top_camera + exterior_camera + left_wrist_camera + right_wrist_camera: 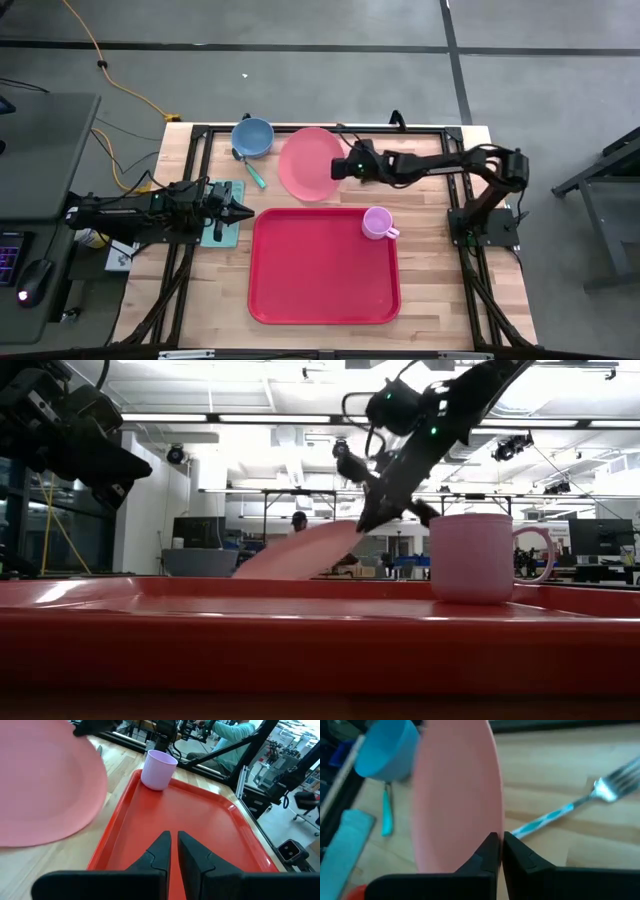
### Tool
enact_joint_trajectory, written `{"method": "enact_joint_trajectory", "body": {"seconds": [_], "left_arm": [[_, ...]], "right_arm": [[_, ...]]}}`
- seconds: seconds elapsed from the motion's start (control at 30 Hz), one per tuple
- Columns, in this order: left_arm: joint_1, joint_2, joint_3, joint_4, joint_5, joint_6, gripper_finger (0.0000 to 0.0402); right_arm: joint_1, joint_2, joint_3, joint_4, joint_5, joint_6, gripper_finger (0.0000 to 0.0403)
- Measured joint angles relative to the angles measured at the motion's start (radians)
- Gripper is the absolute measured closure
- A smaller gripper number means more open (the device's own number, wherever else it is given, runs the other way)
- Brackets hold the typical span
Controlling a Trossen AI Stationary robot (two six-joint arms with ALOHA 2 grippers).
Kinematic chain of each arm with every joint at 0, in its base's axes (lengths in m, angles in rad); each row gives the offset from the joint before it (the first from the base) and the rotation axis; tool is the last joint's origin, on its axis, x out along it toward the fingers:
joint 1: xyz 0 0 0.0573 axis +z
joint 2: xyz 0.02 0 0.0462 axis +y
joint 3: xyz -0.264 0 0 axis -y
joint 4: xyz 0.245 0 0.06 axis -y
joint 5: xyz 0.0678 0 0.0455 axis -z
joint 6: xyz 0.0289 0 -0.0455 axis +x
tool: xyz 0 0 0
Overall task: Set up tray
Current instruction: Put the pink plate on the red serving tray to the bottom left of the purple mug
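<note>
Wooden slatted table with dark frame rails carries everything.

Large red plastic rectangular tray, rounded corners and raised rim, lies flat toward the table's near edge, roughly centred between the two arms. Most of its floor is bare, so the set-up looks early.

Round pink plastic plate is just beyond the tray's far edge, apart from it. The low view shows it tilted, one side lifted off the wood. The right gripper has its fingers pressed together on the plate's rim on the side nearest the right arm; the right wrist view shows the rim running down into the closed fingertips. Likely the edge pinch is there to tip and carry the plate toward the tray.

Small blue plastic bowl sits near the table's far-left corner, beside the plate.

Pale pink plastic mug stands upright inside the tray's far-right corner, handle toward the right edge, apparently already placed.

Left gripper waits off the tray's left edge, over a folded teal cloth, fingers nearly together and holding nothing.

Teal-handled utensil lies on the wood between bowl and plate. A metal fork with a teal handle shows only in the right wrist view, beside the plate.
</note>
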Motion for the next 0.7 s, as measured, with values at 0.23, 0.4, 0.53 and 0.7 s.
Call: {"method": "enact_joint_trajectory", "body": {"seconds": [0.23, 0.4, 0.53, 0.7], "left_arm": [[0.000, 0.000, 0.000, 0.000, 0.000, 0.000, 0.0339], [0.000, 0.000, 0.000, 0.000, -0.002, 0.000, 0.0339], [0.000, 0.000, 0.000, 0.000, -0.003, 0.000, 0.0339], [0.000, 0.000, 0.000, 0.000, -0.003, 0.000, 0.0339]], "right_arm": [[-0.002, -0.109, 0.000, -0.031, 0.041, -0.074, 0.0402], [-0.007, -0.171, 0.000, -0.037, 0.039, -0.115, 0.0402], [-0.007, -0.217, 0.000, -0.030, 0.048, -0.144, 0.0402], [-0.016, -0.254, 0.000, -0.014, 0.008, -0.162, 0.0403]]}}
